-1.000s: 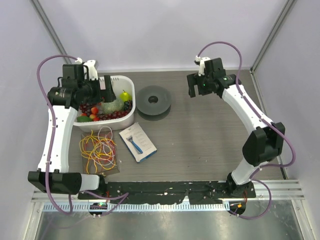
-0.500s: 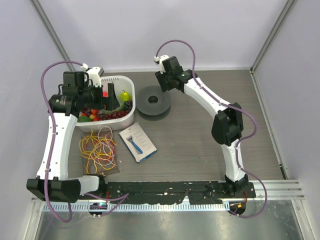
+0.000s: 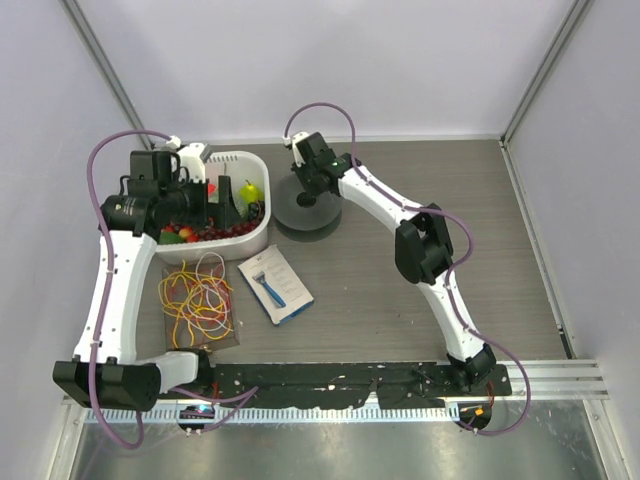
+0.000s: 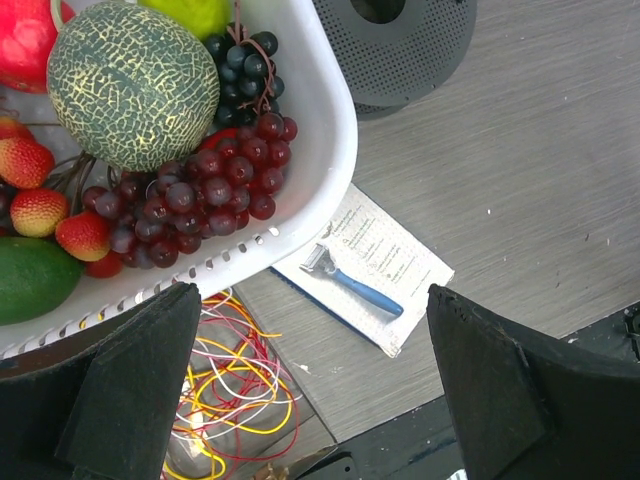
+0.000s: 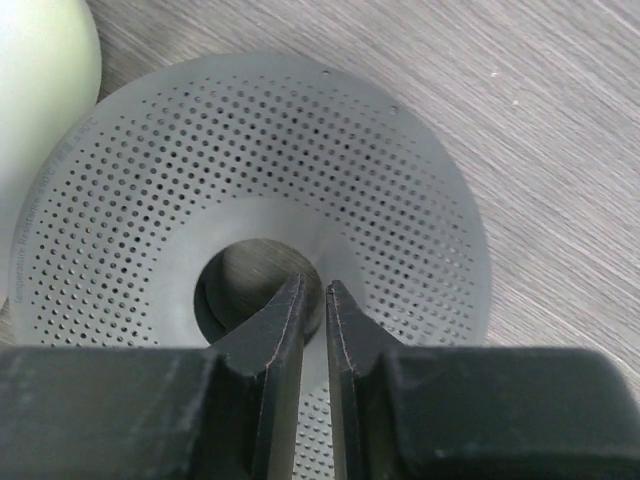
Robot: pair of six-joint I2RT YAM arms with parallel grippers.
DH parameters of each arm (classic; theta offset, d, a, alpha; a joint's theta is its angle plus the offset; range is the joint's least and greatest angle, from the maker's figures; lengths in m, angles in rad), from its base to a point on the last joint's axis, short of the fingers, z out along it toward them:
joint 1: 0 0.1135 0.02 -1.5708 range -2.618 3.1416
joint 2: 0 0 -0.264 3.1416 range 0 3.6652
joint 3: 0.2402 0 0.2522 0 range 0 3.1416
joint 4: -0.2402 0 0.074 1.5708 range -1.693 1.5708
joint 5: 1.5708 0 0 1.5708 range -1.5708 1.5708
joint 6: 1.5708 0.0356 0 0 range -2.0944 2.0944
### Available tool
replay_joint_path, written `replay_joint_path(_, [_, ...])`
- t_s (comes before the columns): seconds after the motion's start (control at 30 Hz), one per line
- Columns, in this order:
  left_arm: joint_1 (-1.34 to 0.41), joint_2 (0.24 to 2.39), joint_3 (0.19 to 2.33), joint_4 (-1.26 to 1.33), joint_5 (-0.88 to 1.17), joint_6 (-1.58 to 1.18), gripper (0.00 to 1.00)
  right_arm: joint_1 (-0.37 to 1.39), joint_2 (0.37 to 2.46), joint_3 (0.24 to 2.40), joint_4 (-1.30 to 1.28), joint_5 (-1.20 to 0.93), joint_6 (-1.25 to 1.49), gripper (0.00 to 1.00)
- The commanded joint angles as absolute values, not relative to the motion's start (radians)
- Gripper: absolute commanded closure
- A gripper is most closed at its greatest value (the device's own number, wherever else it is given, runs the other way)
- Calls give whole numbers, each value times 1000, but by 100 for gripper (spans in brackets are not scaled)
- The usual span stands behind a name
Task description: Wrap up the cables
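Nothing is wrapped yet: the right gripper (image 5: pixel 313 285) is hanging over the dark spool (image 5: pixel 400 200), fingers nearly together at its middle hole (pinching or not, I cannot tell), while the yellow wire (image 3: pixel 195 300) is lying loose near the left gripper (image 4: pixel 315 300), fingers wide apart.

The spool (image 3: pixel 318 218) is a dark grey, perforated disc with a round centre hole, lying flat at the far middle of the bench (image 3: pixel 450 250). The wire (image 3: pixel 195 300), thin yellow-orange strands, lies in a loose, unwound tangle at the near left, well apart from the spool.
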State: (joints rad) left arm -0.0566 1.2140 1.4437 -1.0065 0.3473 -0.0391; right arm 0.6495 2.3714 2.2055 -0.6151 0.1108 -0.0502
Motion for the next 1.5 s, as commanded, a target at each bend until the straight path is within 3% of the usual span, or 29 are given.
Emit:
replay_joint_path(0.0, [-54,1177,1443,-983,344,-8,0,670,2396,2276,-583,109,-52,80])
replay_joint_path(0.43, [-52,1170,1442,-957,226,-112,0,690,2416,2181,-598,109,-83,86])
replay_joint_path(0.77, [-54,1172,1454,-1044,173,-98,0,690,2188,1788,-597,156,-130,89])
replay_joint_path(1.03, [-23,1174,1467,-1261,245,158,0,690,1967,1446,-583,173,-140,89])
replay_joint_path(1.23, [52,1140,1430,-1399,330,310,0,690,1842,1309,-583,130,-117,89])
replay_joint_path(1.4, [123,1153,1398,-1486,370,431,0,690,1781,1359,-618,86,-109,82])
replay_joint_path(1.47, [141,1161,1390,-1511,371,466,1,690,1749,1382,-626,74,-110,71])
